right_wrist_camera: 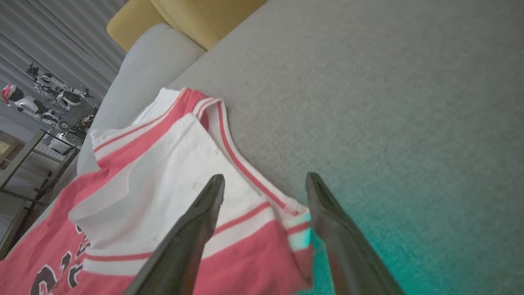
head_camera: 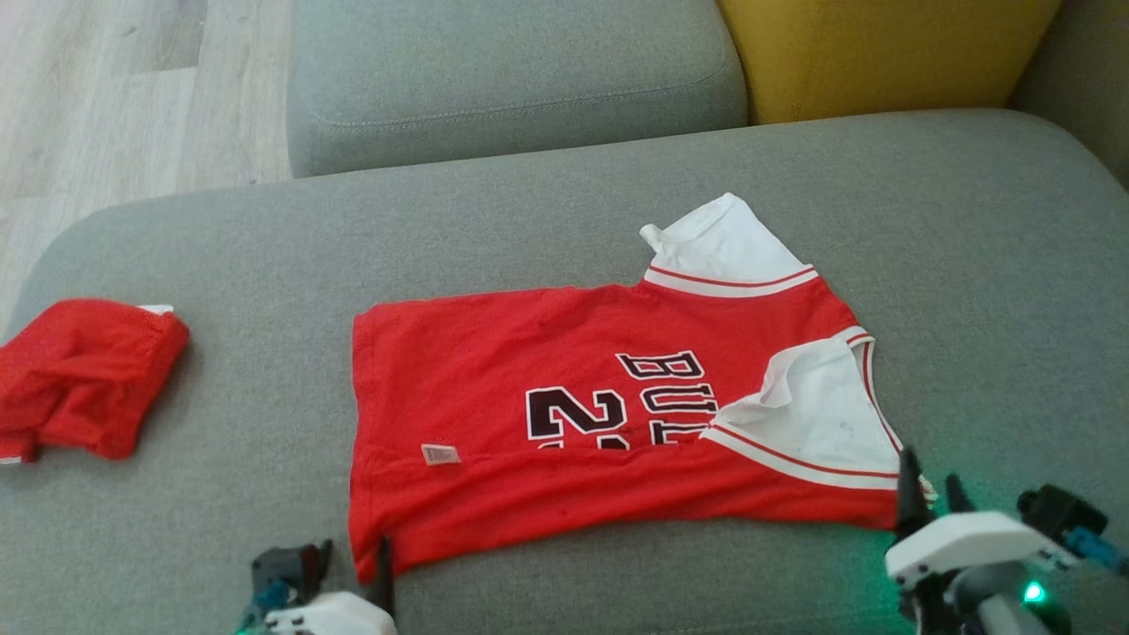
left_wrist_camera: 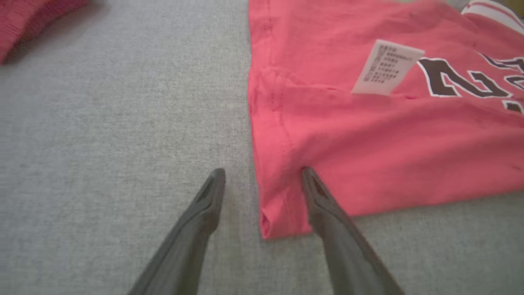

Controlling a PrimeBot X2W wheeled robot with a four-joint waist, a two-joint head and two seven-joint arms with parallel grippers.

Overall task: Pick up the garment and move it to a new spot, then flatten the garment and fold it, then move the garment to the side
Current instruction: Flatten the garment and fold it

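Note:
The garment (head_camera: pixel 573 423) is a red jersey with white sleeves and dark lettering, lying spread on the grey sofa seat (head_camera: pixel 617 220), its near edge folded over. My left gripper (head_camera: pixel 353 564) stands open at the hem's near corner. In the left wrist view that corner of the garment (left_wrist_camera: pixel 368 135) lies between the parted fingers of the left gripper (left_wrist_camera: pixel 262 174). My right gripper (head_camera: pixel 930 476) stands open at the near white sleeve. In the right wrist view the garment's (right_wrist_camera: pixel 163 180) sleeve edge lies under the right gripper (right_wrist_camera: pixel 265 179), whose fingers are apart.
A second crumpled red cloth (head_camera: pixel 84 388) lies at the seat's far left, also seen as the red cloth (left_wrist_camera: pixel 24 20) in the left wrist view. A grey back cushion (head_camera: pixel 512 79) and a yellow cushion (head_camera: pixel 882 53) line the back. Wooden floor (head_camera: pixel 106 88) lies beyond the left edge.

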